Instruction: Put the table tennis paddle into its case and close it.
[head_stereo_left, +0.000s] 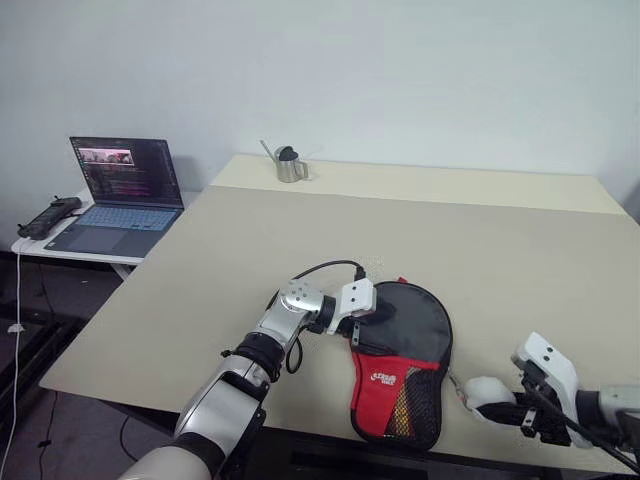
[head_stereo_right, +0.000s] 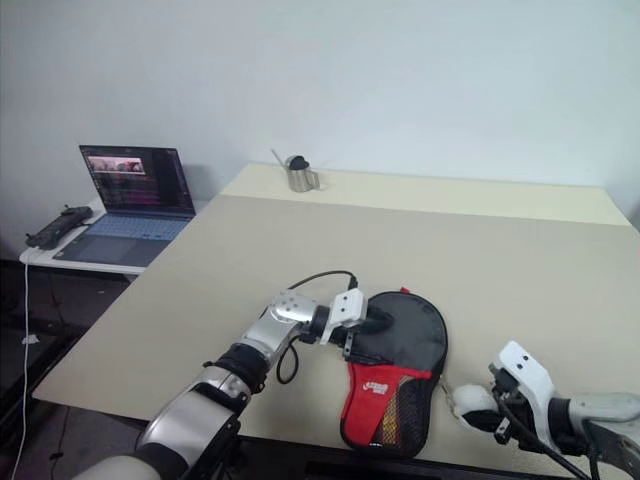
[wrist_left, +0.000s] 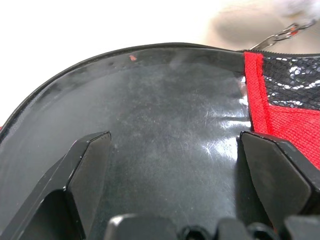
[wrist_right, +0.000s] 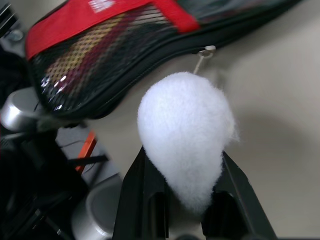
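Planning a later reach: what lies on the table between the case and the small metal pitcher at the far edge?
Nothing: in the left eye view the table is bare between the case and the metal pitcher.

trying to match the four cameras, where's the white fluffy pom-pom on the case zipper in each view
Left eye view: white pom-pom, low right, beside the case.
Right eye view: low right, at the table's near edge.
Left wrist view: blurred at the top right corner; a zipper chain shows there.
Right wrist view: centre, between the right gripper's fingers.
Shared landmark: the case's red mesh pocket.
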